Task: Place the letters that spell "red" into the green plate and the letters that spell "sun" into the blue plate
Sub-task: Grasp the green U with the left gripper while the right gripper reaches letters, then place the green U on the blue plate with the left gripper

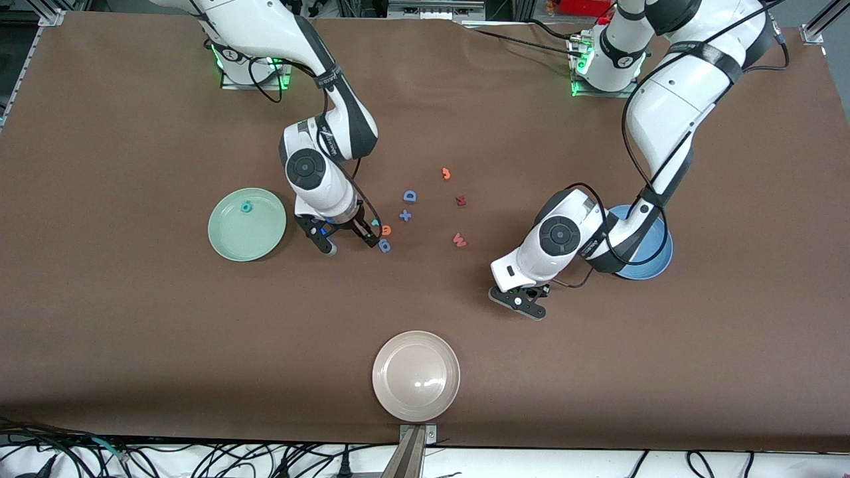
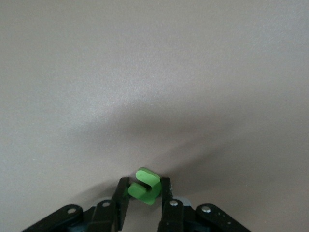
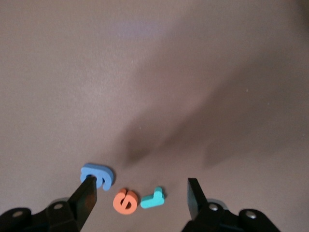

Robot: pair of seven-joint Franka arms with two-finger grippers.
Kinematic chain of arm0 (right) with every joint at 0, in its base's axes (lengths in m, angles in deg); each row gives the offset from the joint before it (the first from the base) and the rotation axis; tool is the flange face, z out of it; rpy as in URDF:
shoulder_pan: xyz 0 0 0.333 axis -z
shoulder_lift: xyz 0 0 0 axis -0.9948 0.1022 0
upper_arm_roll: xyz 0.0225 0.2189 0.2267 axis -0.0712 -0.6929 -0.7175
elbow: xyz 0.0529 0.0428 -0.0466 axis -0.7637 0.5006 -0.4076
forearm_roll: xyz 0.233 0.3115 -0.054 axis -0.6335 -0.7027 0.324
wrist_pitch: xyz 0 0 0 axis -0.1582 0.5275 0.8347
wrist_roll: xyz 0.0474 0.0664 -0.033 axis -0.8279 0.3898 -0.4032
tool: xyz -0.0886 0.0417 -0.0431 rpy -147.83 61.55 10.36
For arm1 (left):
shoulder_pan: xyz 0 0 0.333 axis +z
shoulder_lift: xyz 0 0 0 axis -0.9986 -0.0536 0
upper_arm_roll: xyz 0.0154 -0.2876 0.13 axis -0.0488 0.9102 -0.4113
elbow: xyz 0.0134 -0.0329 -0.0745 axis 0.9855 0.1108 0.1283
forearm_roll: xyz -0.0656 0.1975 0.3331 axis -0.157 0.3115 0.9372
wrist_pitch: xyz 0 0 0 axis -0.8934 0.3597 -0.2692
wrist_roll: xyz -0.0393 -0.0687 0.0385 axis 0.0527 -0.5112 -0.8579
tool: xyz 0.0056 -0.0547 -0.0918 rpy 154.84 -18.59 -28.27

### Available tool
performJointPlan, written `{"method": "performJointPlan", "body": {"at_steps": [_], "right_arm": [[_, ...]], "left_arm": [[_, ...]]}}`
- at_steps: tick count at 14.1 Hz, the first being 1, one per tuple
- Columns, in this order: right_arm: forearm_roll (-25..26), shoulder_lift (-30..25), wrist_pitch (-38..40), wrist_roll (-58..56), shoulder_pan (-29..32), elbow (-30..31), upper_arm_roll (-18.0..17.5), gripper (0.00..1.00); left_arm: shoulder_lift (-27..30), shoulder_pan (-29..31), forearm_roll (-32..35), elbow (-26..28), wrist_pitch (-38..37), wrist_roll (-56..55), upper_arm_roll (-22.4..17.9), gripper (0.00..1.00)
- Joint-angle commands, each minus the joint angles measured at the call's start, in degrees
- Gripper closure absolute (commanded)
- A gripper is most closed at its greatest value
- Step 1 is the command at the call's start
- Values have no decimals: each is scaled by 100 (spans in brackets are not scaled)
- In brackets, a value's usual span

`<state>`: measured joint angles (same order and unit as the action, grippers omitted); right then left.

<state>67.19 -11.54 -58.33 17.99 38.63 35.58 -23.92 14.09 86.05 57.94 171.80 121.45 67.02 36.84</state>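
We see the left gripper [image 2: 145,193] low over bare table, just nearer the front camera than the blue plate [image 1: 657,262], its fingers [image 2: 166,193] pinched tight on the green n [image 2: 145,186]. The blue plate sits at the left arm's end of the table, mostly hidden under that arm, so we cannot tell what lies in it.

The right gripper [image 3: 140,198] hangs low beside the green plate [image 1: 229,239], fingers [image 3: 195,198] spread wide apart and holding nothing. Between them on the table lie the orange e [image 3: 125,201] and the small teal r [image 3: 153,198], just beside each other. A blue letter [image 3: 96,174] lies at the tip of one finger.

One teal letter [image 1: 246,207] already lies in the green plate. From that plate toward the left arm's end we find a blue D [image 1: 410,196], a blue plus [image 1: 405,215], an orange hooked letter [image 1: 446,174] and two red letters [image 1: 459,239]. A beige plate [image 1: 392,392] sits nearest the front camera.
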Motion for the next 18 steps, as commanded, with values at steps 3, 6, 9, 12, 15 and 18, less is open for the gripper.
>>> {"method": "performJointPlan", "body": {"at_steps": [3,6,9,12,15,18], "right_arm": [[-84,35,-41,120,-222,100,41,20],[-84,35,-41,111,-248,249,41,36],[-76,35,-67,111,-248,311,41,36],[-76,105,-234,111,-283,302,41,36],[-84,158,-348,129,-327,302,32,36],[-84,237,-410,129,-371,311,32,36]], "left_arm": [[55,53,107,-143,-104,23,-2,86],[345,184,71,-169,-805,23,60,86],[706,894,10,-204,-1920,32,717,86],[1022,1878,1,-12,-2449,276,1123,85],[1295,2862,-8,400,-2706,1154,1202,85],[1260,4023,1,1129,-2514,1577,1527,82]]}}
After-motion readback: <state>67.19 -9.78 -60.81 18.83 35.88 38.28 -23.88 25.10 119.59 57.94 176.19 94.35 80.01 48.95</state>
